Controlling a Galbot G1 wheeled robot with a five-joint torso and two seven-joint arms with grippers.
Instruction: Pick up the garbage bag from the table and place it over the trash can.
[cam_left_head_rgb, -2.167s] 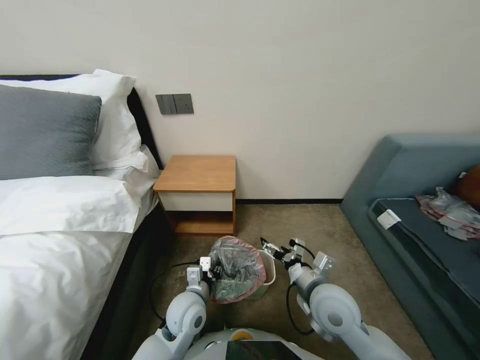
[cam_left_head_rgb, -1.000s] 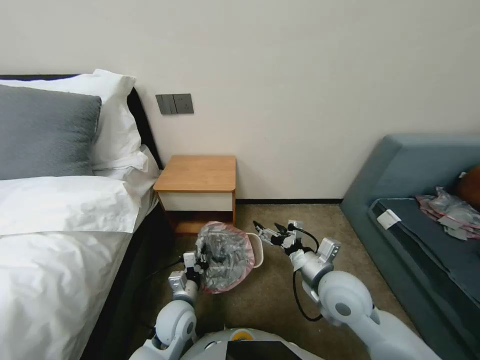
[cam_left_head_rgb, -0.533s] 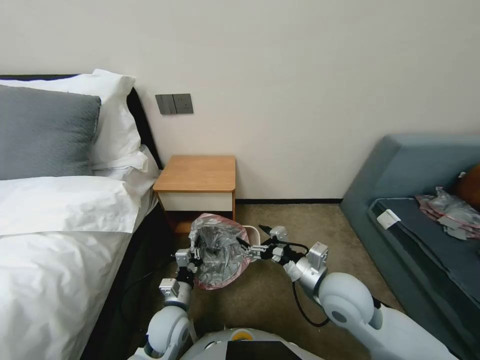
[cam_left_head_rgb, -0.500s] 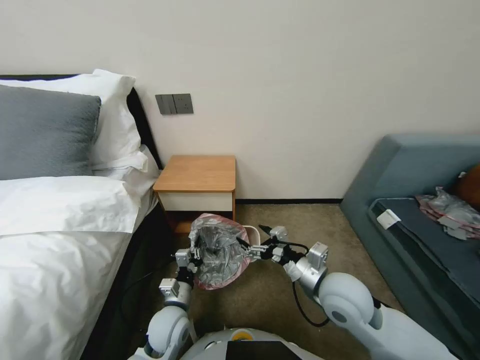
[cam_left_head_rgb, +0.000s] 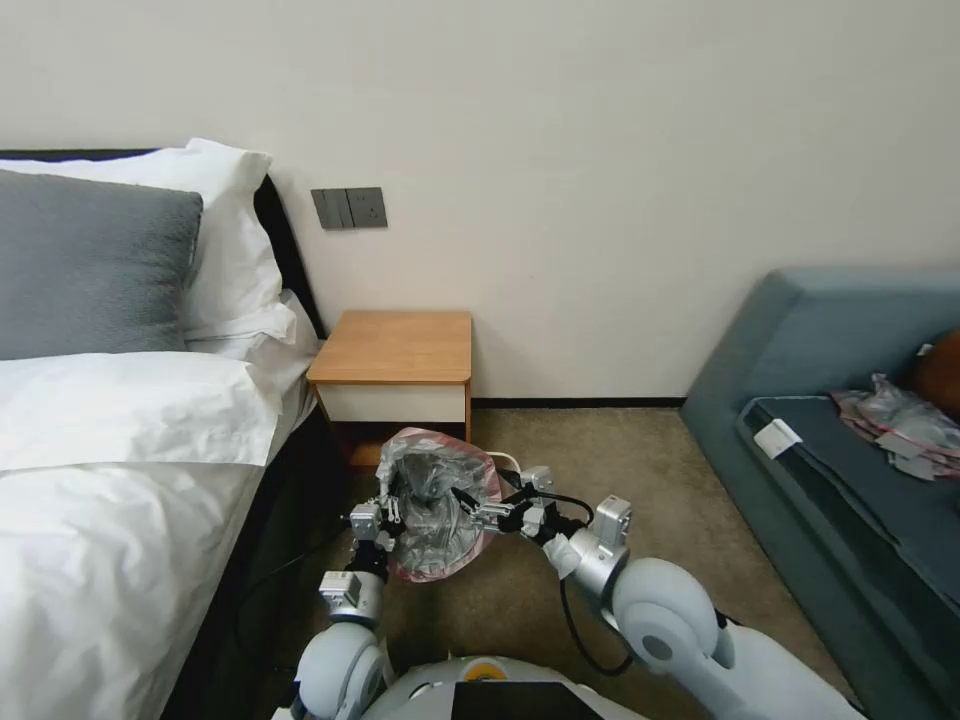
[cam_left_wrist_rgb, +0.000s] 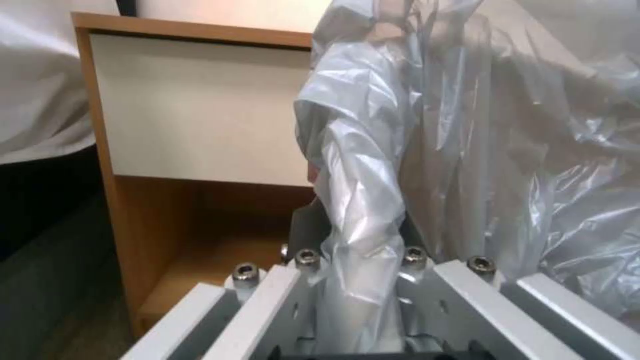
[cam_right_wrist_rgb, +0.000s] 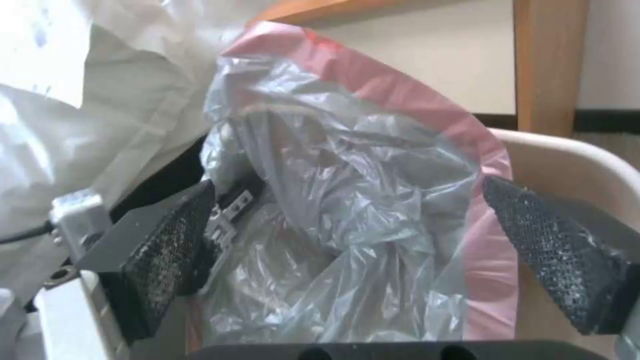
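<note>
The garbage bag (cam_left_head_rgb: 440, 505), crinkly grey plastic with a pink rim, hangs open in front of the table (cam_left_head_rgb: 395, 345), the wooden nightstand. My left gripper (cam_left_head_rgb: 385, 520) is shut on the bag's near-left edge. In the left wrist view a fold of the bag (cam_left_wrist_rgb: 360, 200) runs down between the left gripper (cam_left_wrist_rgb: 357, 300) fingers. My right gripper (cam_left_head_rgb: 478, 508) is open at the bag's right side. Its black pads (cam_right_wrist_rgb: 170, 250) straddle the bag (cam_right_wrist_rgb: 333, 225), one inside the mouth, one outside the pink rim. The trash can's cream rim (cam_left_head_rgb: 507, 463) (cam_right_wrist_rgb: 567, 160) peeks out behind the bag.
A bed (cam_left_head_rgb: 120, 480) with white sheets runs along the left, close to my left arm. A blue sofa (cam_left_head_rgb: 850, 420) on the right carries a heap of similar bags (cam_left_head_rgb: 900, 420). Brown carpet (cam_left_head_rgb: 620, 460) lies open between nightstand and sofa.
My left gripper has carried the bag away from me toward the nightstand, and the bin's rim has shifted with it. My right gripper has swung left up to the bag's pink rim.
</note>
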